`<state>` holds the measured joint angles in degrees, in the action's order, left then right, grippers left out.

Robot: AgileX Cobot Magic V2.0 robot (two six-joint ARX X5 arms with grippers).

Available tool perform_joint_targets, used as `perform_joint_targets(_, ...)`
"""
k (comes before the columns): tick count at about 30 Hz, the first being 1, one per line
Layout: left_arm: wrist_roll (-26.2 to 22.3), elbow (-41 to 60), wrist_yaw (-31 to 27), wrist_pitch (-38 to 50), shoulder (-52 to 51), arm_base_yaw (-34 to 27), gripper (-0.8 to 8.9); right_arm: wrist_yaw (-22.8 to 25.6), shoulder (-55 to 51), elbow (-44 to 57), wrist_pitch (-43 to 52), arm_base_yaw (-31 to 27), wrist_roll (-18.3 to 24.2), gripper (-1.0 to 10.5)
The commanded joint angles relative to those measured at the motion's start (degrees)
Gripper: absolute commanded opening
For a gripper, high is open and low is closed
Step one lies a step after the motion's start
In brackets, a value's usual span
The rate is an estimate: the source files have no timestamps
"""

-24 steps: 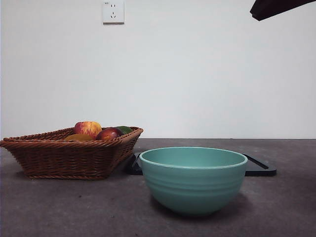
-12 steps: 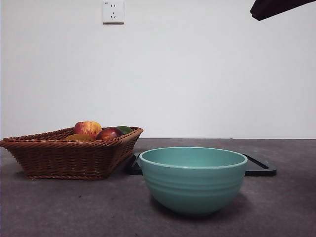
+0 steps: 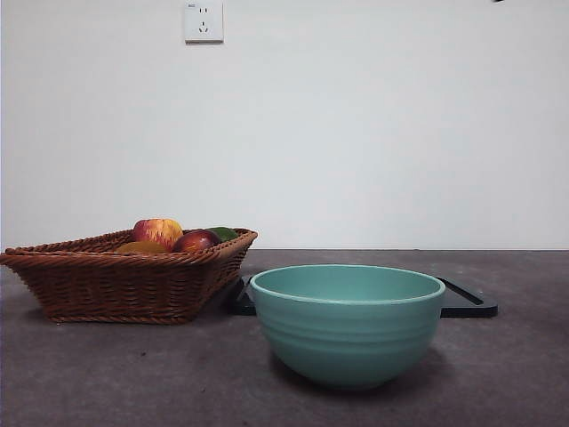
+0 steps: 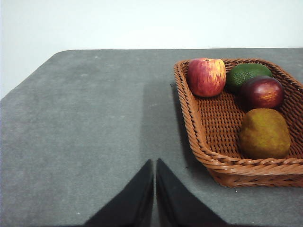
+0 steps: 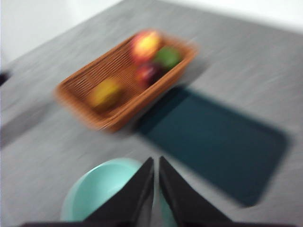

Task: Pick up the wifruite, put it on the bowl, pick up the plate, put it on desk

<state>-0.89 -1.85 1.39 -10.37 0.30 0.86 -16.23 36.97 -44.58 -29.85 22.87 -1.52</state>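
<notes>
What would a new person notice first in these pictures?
The deep mint-green ceramic bowl stands empty, nearest the front camera on the dark grey tabletop. Beside it, a brown wicker basket holds four fruits, including the ochre-brown oval fruit. A flat dark tray lies behind the bowl.

The entire right wrist view is motion-blurred: the basket, its fruit and the bowl show as soft patches, and the bowl is partly covered by the right gripper.

In the front view the basket wall hides most of the wifruite; only its top shows. The bowl covers the middle of the dark tray behind it.

In the left wrist view the picture's edge cuts off the basket's right side, and the basket rim hides the wifruite's underside.
</notes>
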Motion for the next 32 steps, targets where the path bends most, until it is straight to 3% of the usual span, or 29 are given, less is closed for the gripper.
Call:
perform_joint_targets(1,0.15,1.18,-0.15,-0.39,-0.13,-0.11,0.07,0.22,-3.26,3.1,5.14,-6.71,2.54,0.1)
perform_joint_targets(7,0.15,1.18,-0.15,-0.39,-0.13,-0.11,0.07,0.22,-12.52,15.26,16.94,-17.46,3.5,0.1)
perform_joint_targets(12,0.15,1.18,-0.15,-0.39,-0.13,-0.11,0.07,0.37,-20.76,26.91,27.3,-21.77,3.5,0.1)
perform_joint_targets(20,0.15,1.18,-0.15,-0.39,-0.13,-0.11,0.07,7.78,-30.36,37.68,30.71,-22.75,3.43,0.1)
perform_joint_targets(32,0.15,1.18,-0.15,-0.39,-0.13,-0.11,0.07,8.87,-35.43,43.95,29.62,-22.82,2.82,0.1)
